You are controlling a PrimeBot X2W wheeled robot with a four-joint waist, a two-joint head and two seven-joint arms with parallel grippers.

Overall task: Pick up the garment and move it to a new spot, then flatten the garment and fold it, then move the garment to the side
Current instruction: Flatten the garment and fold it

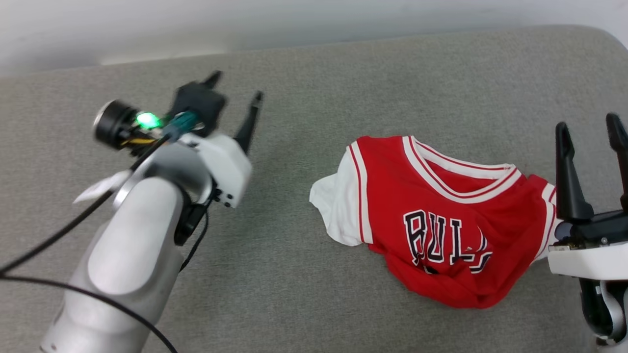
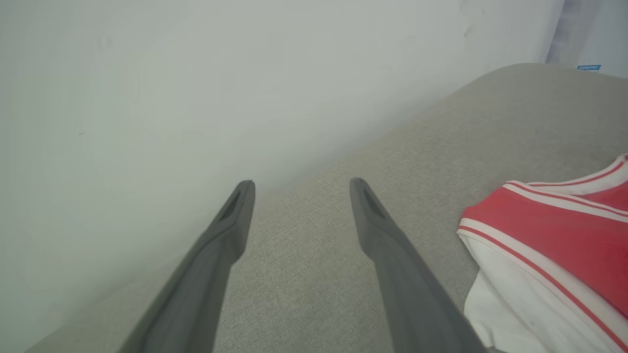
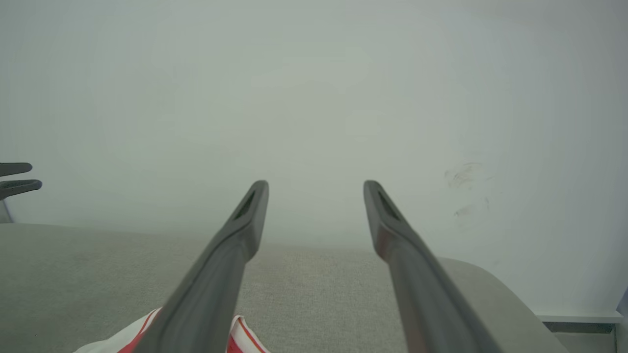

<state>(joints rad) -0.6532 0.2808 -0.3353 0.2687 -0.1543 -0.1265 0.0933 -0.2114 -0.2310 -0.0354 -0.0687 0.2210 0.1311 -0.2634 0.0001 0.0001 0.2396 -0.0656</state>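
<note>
The garment (image 1: 441, 215), a red jersey shirt with white sleeves, striped trim and black white-outlined letters, lies crumpled on the grey surface (image 1: 314, 88) right of centre. My left gripper (image 1: 235, 86) hovers open well to its left, nothing between the fingers. At the right edge my right gripper (image 1: 591, 125) stands open beside the garment's right sleeve. In the left wrist view the open left gripper (image 2: 300, 182) has the garment (image 2: 554, 230) to its right. Below the open right gripper (image 3: 315, 184), a bit of the garment (image 3: 240, 333) peeks out.
A pale wall (image 1: 196, 24) runs along the grey surface's far edge. The surface's rounded right corner (image 3: 490, 284) lies near my right gripper. Black cables (image 1: 59, 235) trail from my left arm. The left gripper's fingers (image 3: 19, 184) show at the right wrist view's left edge.
</note>
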